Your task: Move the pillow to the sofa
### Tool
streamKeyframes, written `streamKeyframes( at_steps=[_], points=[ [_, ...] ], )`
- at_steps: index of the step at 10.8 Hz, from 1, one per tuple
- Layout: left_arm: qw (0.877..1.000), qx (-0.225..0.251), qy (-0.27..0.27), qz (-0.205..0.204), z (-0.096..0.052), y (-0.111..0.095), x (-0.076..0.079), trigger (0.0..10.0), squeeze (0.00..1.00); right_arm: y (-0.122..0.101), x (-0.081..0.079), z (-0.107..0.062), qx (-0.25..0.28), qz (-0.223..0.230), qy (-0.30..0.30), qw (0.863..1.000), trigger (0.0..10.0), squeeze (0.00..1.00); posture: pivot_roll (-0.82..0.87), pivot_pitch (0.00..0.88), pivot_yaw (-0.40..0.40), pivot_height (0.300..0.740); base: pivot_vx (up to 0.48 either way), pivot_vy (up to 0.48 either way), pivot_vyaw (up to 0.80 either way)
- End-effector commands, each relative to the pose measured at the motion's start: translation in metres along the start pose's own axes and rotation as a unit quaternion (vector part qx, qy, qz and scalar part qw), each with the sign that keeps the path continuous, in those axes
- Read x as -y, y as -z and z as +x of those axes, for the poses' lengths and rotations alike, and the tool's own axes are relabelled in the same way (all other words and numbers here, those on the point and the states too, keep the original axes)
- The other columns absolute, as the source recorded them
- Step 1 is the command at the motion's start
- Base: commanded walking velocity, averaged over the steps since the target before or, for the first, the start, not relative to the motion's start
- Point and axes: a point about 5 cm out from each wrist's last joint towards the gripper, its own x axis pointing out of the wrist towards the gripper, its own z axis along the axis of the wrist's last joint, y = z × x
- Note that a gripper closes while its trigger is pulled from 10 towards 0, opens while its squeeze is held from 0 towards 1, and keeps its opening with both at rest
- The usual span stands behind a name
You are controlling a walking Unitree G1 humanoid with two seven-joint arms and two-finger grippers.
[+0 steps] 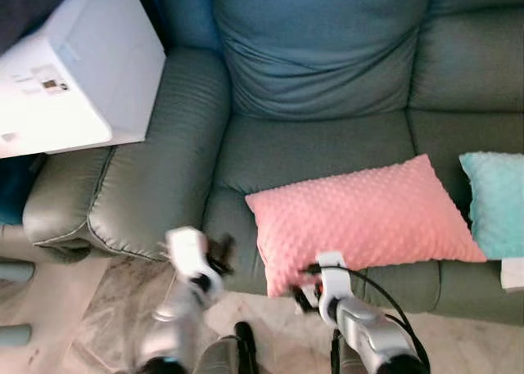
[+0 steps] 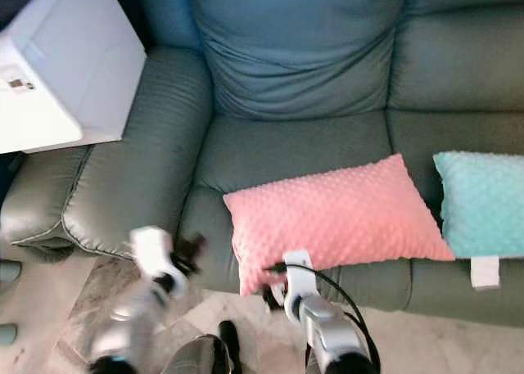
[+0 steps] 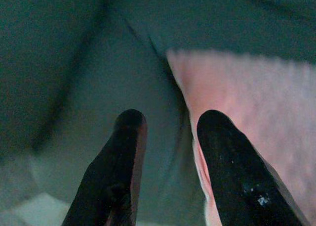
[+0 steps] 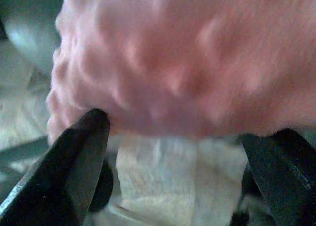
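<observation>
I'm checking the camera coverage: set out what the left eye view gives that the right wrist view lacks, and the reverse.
Left eye view alone: the green sofa's back and armrest, a teal pillow at the right, a white box by the armrest, and the blurred left gripper before the seat's front. Right wrist view alone: the right gripper open, its fingers spread beneath the pillow's edge, pale floor below. Both: the pink pillow on the seat.
</observation>
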Motion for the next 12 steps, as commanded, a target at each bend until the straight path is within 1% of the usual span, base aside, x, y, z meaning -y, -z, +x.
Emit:
streamKeyframes(
  at_steps=[1, 2, 3, 4, 5, 6, 8, 9, 11, 12],
  points=[
    [1.000, 0.005, -0.021, -0.015, -0.011, 0.001, -0.007, 10.0, 0.00, 0.002, -0.005, 0.003, 0.013, 0.014, -0.004, 1.000, 10.0, 0.00, -0.09, 0.382, 0.221, 0.740, 0.000, 0.000, 0.00],
    [1.000, 0.025, -0.015, -0.006, -0.015, -0.009, -0.006, 10.0, 0.00, -0.007, -0.004, 0.006, 0.036, 0.023, -0.003, 0.999, 10.0, 0.00, -0.08, 0.380, 0.225, 0.740, 0.000, 0.000, 0.00],
    [1.000, 0.028, -0.005, 0.007, -0.020, -0.016, -0.003, 10.0, 0.00, -0.016, -0.002, 0.008, 0.058, 0.019, 0.000, 0.998, 10.0, 0.00, -0.07, 0.380, 0.227, 0.740, 0.000, 0.000, 0.00],
    [0.999, 0.017, 0.013, 0.025, -0.026, -0.017, -0.001, 10.0, 0.00, -0.024, 0.000, 0.010, 0.079, 0.016, 0.000, 0.997, 10.0, 0.00, -0.07, 0.380, 0.228, 0.740, 0.000, 0.000, 0.00],
    [0.999, 0.001, 0.012, 0.037, -0.034, -0.012, -0.005, 10.0, 0.00, -0.032, 0.002, 0.011, 0.092, 0.014, 0.002, 0.996, 10.0, 0.00, -0.07, 0.380, 0.227, 0.740, 0.000, 0.000, 0.00],
    [0.999, -0.015, 0.003, 0.038, -0.044, -0.005, -0.010, 10.0, 0.00, -0.042, 0.002, 0.012, 0.106, 0.012, -0.002, 0.994, 10.0, 0.00, -0.07, 0.376, 0.224, 0.740, 0.000, 0.000, 0.00],
    [0.999, -0.022, 0.002, 0.033, -0.049, -0.002, -0.007, 10.0, 0.00, -0.051, 0.001, 0.014, 0.119, 0.013, -0.002, 0.993, 10.0, 0.00, -0.06, 0.376, 0.224, 0.740, 0.000, 0.000, 0.00],
    [0.999, -0.025, 0.006, 0.031, -0.049, -0.001, -0.002, 10.0, 0.00, -0.060, -0.007, 0.016, 0.129, 0.005, -0.017, 0.991, 10.0, 0.00, -0.06, 0.375, 0.225, 0.740, 0.000, 0.000, 0.00],
    [0.999, -0.028, 0.009, 0.034, -0.049, -0.001, -0.001, 10.0, 0.00, -0.069, -0.021, 0.018, 0.141, 0.012, -0.058, 0.988, 10.0, 0.00, -0.06, 0.369, 0.220, 0.740, 0.000, 0.000, 0.00],
    [0.999, -0.027, 0.006, 0.034, -0.048, -0.003, -0.002, 10.0, 0.00, -0.068, -0.032, 0.019, 0.136, 0.016, -0.104, 0.985, 10.0, 0.00, -0.07, 0.358, 0.208, 0.740, 0.000, 0.000, 0.00]
  ],
)
